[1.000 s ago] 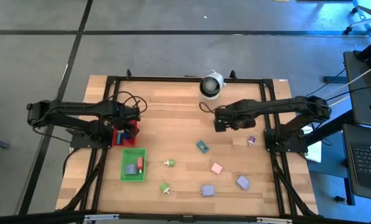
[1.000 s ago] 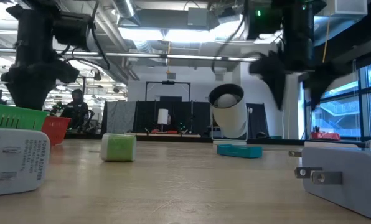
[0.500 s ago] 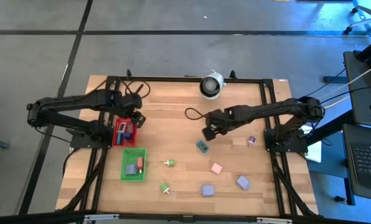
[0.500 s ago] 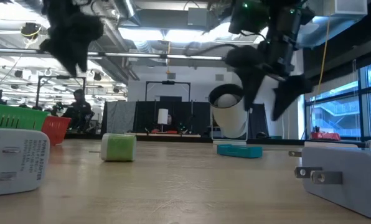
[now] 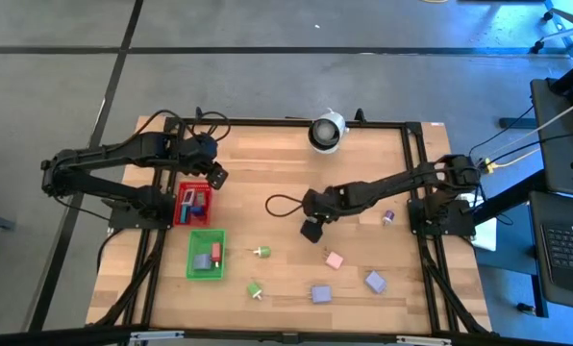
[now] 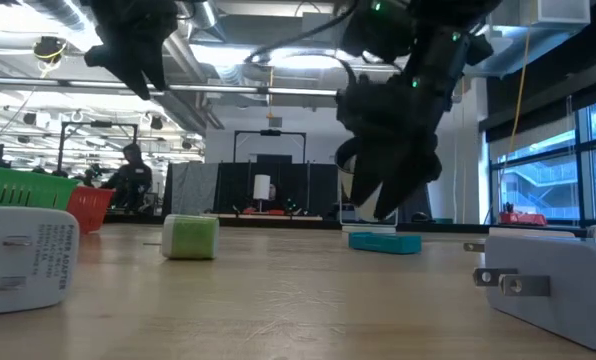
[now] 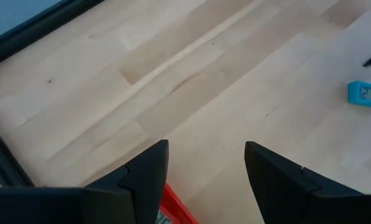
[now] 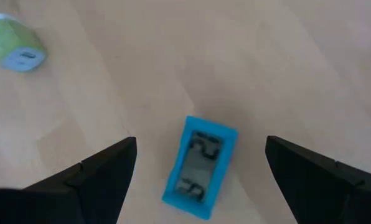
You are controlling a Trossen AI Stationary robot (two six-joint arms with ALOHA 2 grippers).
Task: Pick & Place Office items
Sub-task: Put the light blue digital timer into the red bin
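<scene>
Right pincer: open, fingers either side above the small teal rectangular block lying on the wooden tabletop.
Left pincer: open, empty, over the red mesh tray's edge.

Past our right gripper we looked down on the pale wooden surface. Our two dark fingers stood wide apart, and between them lay a blue rectangular block, flat on the wood and slightly tilted, with a grey recessed face showing a dark pattern. Neither finger touched it; bare wood showed on both sides of the block. Well away from it, near the edge of our sight, sat a small green piece with a light blue face, somewhat blurred.
</scene>
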